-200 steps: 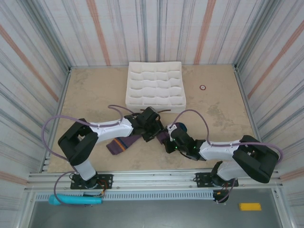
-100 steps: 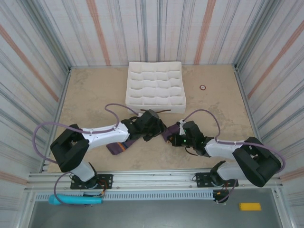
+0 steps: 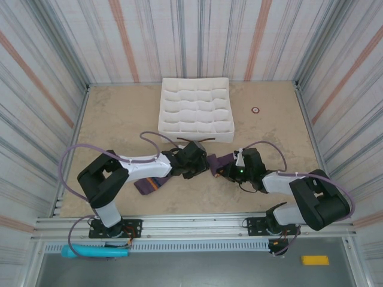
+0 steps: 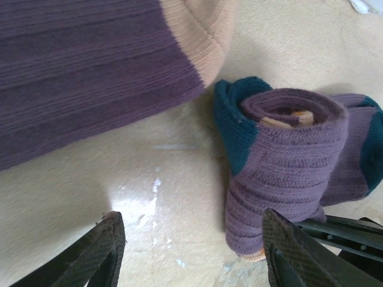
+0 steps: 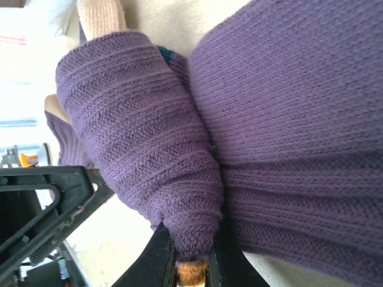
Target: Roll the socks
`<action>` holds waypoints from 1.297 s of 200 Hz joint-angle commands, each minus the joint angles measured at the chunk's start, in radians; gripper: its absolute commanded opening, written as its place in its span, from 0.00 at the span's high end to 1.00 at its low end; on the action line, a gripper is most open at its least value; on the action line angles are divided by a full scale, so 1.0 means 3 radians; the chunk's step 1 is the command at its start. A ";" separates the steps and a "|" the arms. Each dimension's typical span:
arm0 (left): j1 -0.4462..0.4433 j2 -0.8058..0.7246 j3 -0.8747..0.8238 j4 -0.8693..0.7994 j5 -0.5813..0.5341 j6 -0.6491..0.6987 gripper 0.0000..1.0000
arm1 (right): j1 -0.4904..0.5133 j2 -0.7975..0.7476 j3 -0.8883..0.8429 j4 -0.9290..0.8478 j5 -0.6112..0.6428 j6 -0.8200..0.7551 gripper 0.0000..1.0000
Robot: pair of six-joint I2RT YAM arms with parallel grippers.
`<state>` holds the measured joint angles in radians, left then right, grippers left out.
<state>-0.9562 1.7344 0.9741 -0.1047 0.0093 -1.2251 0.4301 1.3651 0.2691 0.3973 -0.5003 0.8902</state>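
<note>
On the table [image 3: 119, 119], the striped sock [image 3: 152, 183] is lying flat towards the near-left corner. Its long axis is slanting up towards the middle, and its peach toe is ending just short of the roll.

The left gripper [image 4: 191, 224] is hovering low over bare tabletop well back from the near edge, about midway between the left and right edges. Its jaws are standing apart with nothing between them.

The rolled sock [image 4: 287, 173] is sitting just ahead of that gripper and off to its right-finger side rather than centred in the gap. The roll's long axis is running away from the fingers, with the spiral end and teal heel facing the far side. A looser purple part of the sock is trailing off behind it.

The right gripper [image 5: 191, 260] is coming in from the opposite side and is pinching the roll's lower end, fingers closed tight on the fabric with a sliver of orange cuff showing between them.

Both arms are meeting at the roll, but only the right one is holding it. In my judgement, the left gripper is needing a small shift towards its right finger's side before its jaws can straddle the roll across its width.
</note>
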 commanded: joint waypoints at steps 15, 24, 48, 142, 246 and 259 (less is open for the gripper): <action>-0.0021 0.0148 0.0205 0.0154 0.0005 0.0191 0.41 | -0.0075 0.0269 -0.0171 -0.1015 0.0314 0.0296 1.00; -0.0019 0.0186 0.0230 0.0183 0.0022 0.0210 0.42 | -0.0105 0.0250 -0.0184 -0.1073 0.0346 0.0332 1.00; -0.0019 0.0298 0.0291 0.0191 0.0061 0.0246 0.43 | -0.0135 0.0154 -0.0209 -0.1223 0.0476 0.0405 1.00; -0.0065 0.0638 0.0564 0.0295 0.0108 0.0315 0.46 | -0.0205 0.0103 -0.0267 -0.1314 0.0524 0.0438 1.00; -0.0088 0.0956 0.0711 0.0426 0.0244 0.0234 0.54 | -0.0254 -0.0022 -0.0349 -0.1217 0.0492 0.0382 1.00; -0.0086 0.0990 0.0726 0.0434 0.0263 0.0208 0.54 | -0.0258 -0.0038 -0.0359 -0.1203 0.0492 0.0382 1.00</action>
<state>-0.9718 1.9800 1.1770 0.0425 0.0669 -1.1553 0.3641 1.3071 0.2455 0.3302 -0.4915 0.9947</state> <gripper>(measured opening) 0.462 0.121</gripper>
